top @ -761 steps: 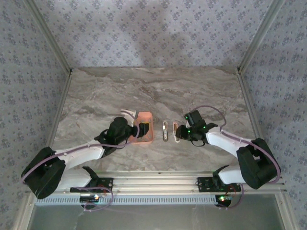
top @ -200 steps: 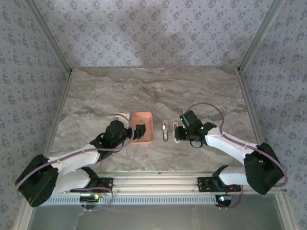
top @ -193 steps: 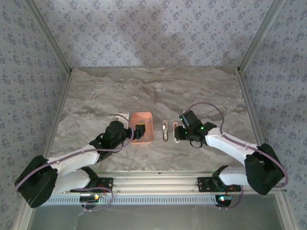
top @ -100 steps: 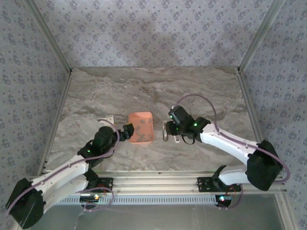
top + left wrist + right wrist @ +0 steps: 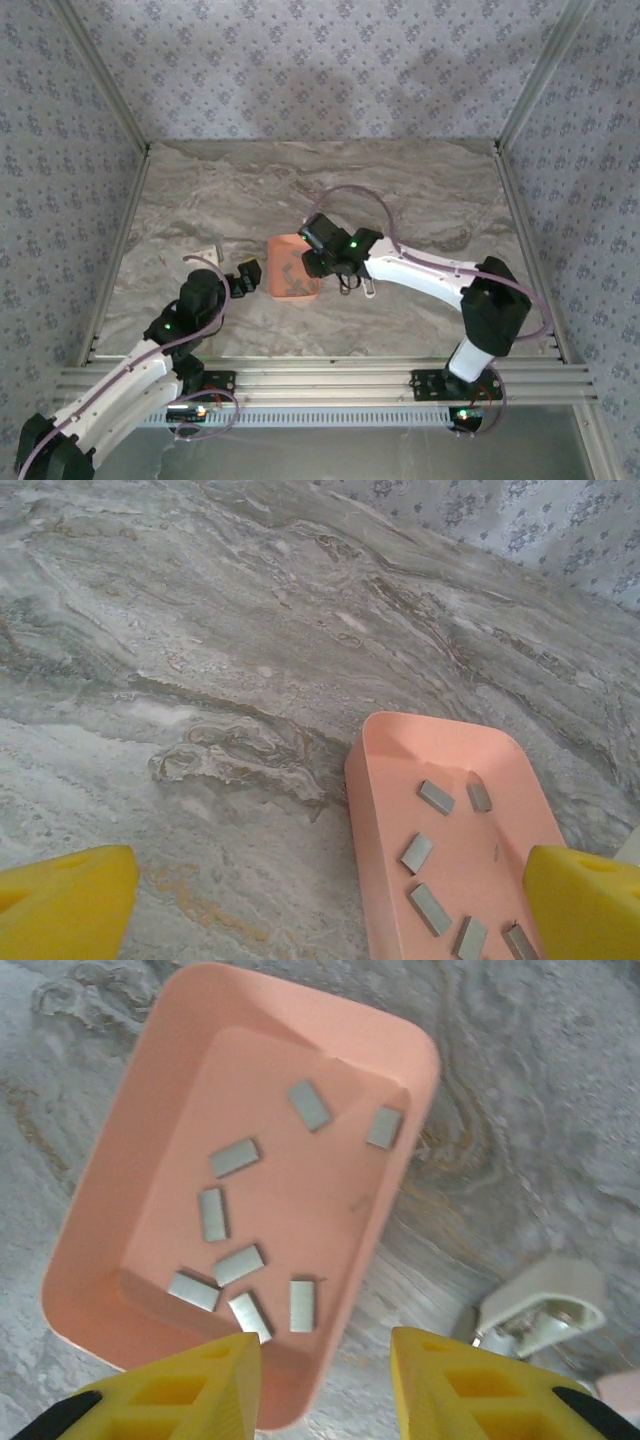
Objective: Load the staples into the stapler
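Observation:
Several small grey staples [image 5: 238, 1265] lie loose in the salmon-orange tray [image 5: 120, 1200], which also appears in the top view [image 5: 276, 290] and in the left wrist view [image 5: 385, 880] with staples [image 5: 417, 852] inside. My right gripper [image 5: 325, 1390] hangs open above the tray's near corner [image 5: 308, 266], holding nothing. The stapler [image 5: 540, 1310] lies on the table just right of the tray, partly under the right arm [image 5: 366, 288]. My left gripper [image 5: 325, 910] is open and empty, left of the tray [image 5: 250, 272].
The marble table [image 5: 200, 200] is walled in by patterned panels, with an aluminium rail [image 5: 320, 385] along the near edge. The right arm [image 5: 420, 270] stretches across the middle of the table towards the tray.
The right arm has swung left from beside the stapler to over the tray. The left arm has drawn back from the tray towards the near left.

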Robot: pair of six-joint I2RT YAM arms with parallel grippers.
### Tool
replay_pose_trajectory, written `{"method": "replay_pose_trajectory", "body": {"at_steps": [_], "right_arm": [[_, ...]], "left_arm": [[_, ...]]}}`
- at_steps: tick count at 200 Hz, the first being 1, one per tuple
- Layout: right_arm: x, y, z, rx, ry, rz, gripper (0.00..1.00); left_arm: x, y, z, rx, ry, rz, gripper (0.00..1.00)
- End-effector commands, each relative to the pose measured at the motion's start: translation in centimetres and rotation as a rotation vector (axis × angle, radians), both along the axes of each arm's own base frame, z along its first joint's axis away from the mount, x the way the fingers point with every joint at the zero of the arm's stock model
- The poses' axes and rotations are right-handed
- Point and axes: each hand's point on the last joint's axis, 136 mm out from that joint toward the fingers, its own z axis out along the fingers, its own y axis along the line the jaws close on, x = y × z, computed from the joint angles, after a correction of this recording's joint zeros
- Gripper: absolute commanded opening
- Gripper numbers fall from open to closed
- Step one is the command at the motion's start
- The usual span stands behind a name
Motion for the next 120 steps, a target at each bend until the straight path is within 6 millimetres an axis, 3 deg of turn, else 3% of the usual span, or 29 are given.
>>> {"method": "replay_pose_trajectory", "body": {"at_steps": [1, 35, 88, 120], "right_arm": [[0.3, 1.3, -0.2, -0.048, 0.002, 0.05, 0.39], [0.9, 3.6, -1.4, -0.056, 0.04, 0.078, 0.39], [0.4, 5.2, -4.2, -0.168, 0.139, 0.163, 0.4], [1.0, 5.8, -5.5, -0.216, 0.157, 0.204, 0.42]], "left_arm": [[-0.3, 1.2, -1.0, 0.024, 0.019, 0.034, 0.99], [-0.3, 2.6, -1.7, 0.009, 0.032, 0.095, 0.99], [-0.3, 3.3, -2.7, -0.017, 0.064, 0.104, 0.99], [-0.3, 3.6, -2.7, -0.021, 0.06, 0.108, 0.98]]}}
